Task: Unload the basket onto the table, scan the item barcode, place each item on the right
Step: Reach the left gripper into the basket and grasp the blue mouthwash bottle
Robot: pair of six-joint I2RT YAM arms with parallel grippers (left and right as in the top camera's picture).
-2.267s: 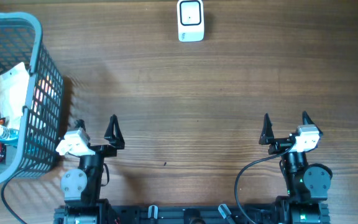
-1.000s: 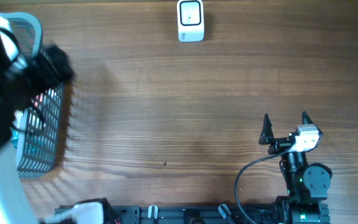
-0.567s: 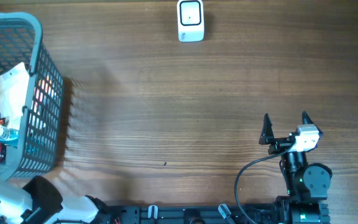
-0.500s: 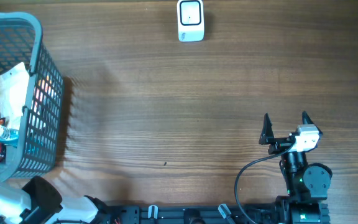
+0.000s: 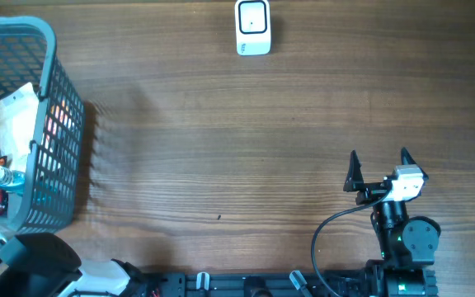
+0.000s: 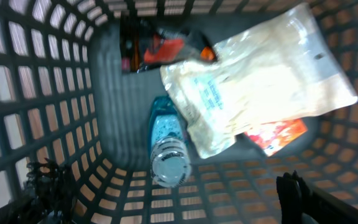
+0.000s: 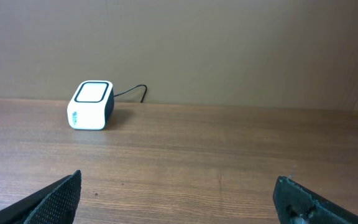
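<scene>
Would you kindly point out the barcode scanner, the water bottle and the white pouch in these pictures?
barcode scanner (image 5: 253,27): overhead view, on its white top face.
water bottle (image 6: 171,166): left wrist view, on its cap.
white pouch (image 6: 253,93): left wrist view, on the middle of its front.

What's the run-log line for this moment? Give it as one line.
left gripper: open, over basket, above bottle and white pouch | right gripper: open, empty | scanner: no item near
</scene>
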